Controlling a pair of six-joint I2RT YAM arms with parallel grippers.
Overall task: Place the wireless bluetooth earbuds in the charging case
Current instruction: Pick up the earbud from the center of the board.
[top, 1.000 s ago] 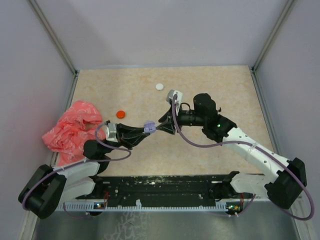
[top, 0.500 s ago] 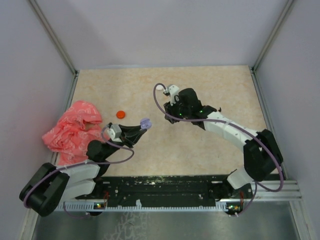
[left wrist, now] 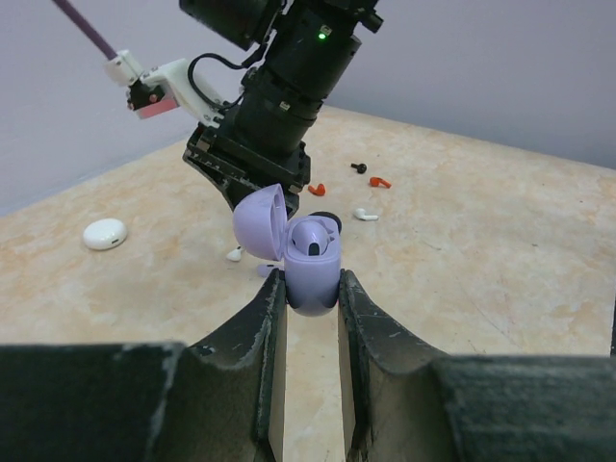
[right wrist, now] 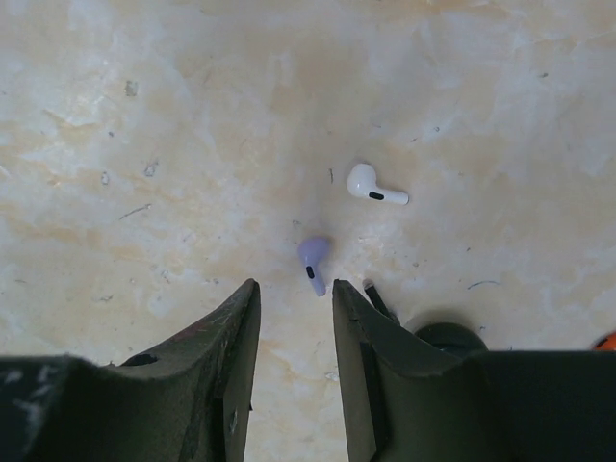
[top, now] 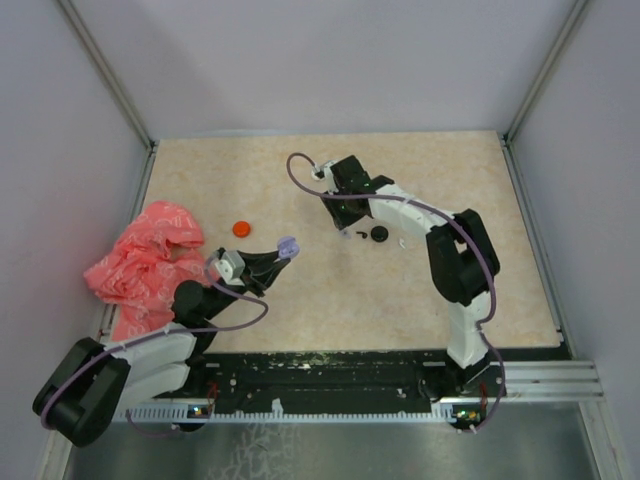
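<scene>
My left gripper (left wrist: 311,279) is shut on the lilac charging case (left wrist: 310,265), held above the table with its lid open and one lilac earbud seated inside; the case also shows in the top view (top: 288,245). My right gripper (right wrist: 294,286) is open and empty, pointing down close over the table. A lilac earbud (right wrist: 313,258) lies just beyond its fingertips, between their lines, and a white earbud (right wrist: 371,186) lies further off. A black earbud stem (right wrist: 375,298) lies by the right finger. Two red earbuds (left wrist: 380,181) lie behind the right gripper (left wrist: 258,188).
A crumpled pink bag (top: 140,260) lies at the table's left edge. An orange disc (top: 241,228) and a black disc (top: 379,233) lie on the table. A white oval case (left wrist: 104,233) lies to the far left in the left wrist view. Grey walls enclose the table.
My right arm has swung away from the case towards the back and now points down over the loose earbuds. My left gripper has drawn back slightly with the case.
</scene>
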